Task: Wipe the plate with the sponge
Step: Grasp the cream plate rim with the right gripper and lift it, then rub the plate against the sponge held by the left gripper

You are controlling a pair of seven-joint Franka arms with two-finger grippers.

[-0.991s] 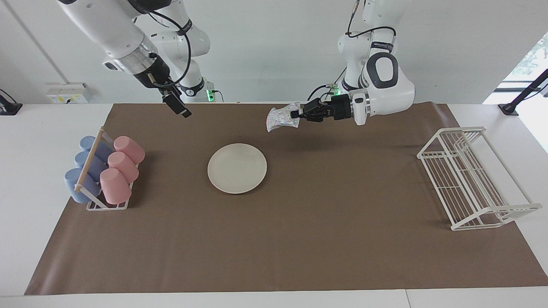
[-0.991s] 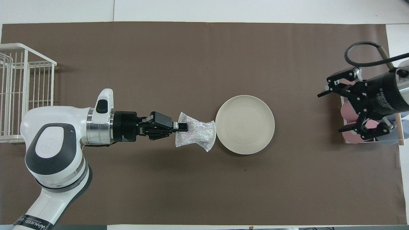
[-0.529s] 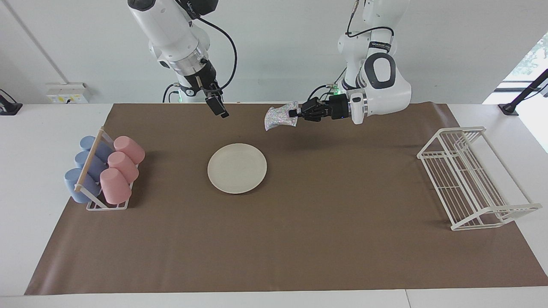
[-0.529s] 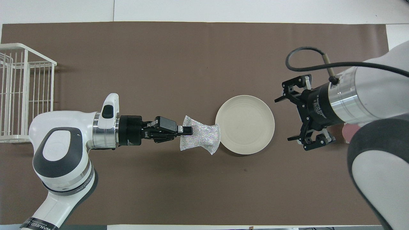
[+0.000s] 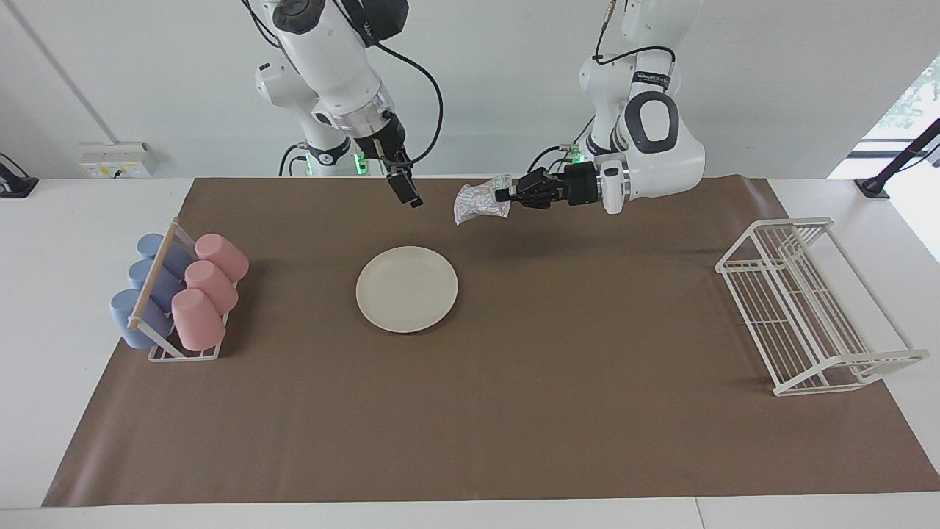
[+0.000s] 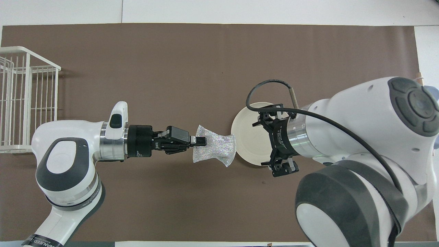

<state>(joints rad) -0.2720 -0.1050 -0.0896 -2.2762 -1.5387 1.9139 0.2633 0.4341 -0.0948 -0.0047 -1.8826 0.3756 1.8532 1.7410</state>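
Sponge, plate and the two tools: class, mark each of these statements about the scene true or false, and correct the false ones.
1. The left tool is shut on the sponge. True.
2. The sponge rests on the plate. False: it is held in the air, clear of the plate.
3. The right tool is open and holds nothing. True.
4. The plate stands in the white wire rack. False: it lies flat on the brown mat.
5. The pink cups sit in a holder toward the right arm's end of the table. True.
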